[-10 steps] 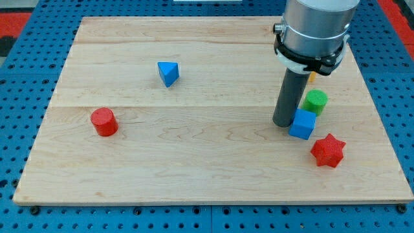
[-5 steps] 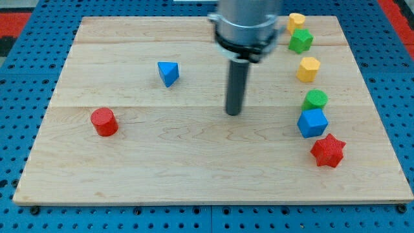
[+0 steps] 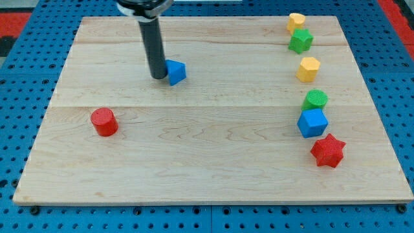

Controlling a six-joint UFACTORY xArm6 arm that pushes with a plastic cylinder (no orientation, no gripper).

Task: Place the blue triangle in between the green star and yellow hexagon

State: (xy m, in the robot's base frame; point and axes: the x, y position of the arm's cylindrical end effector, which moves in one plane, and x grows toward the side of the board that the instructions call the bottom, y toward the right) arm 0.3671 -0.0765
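Note:
The blue triangle (image 3: 176, 72) lies on the wooden board (image 3: 207, 162) left of centre, towards the view's top. My tip (image 3: 158, 76) stands right against its left side. The green star (image 3: 300, 41) sits near the view's top right. The yellow hexagon (image 3: 308, 68) lies just below it, with a small gap between them.
A yellow block (image 3: 296, 21) sits above the green star. A green cylinder (image 3: 315, 99), a blue cube (image 3: 312, 122) and a red star (image 3: 328, 150) run down the right side. A red cylinder (image 3: 103, 122) sits at the left.
My tip has swept from beside the blue cube at the right across the board to the left side of the blue triangle. The triangle has shifted slightly right.

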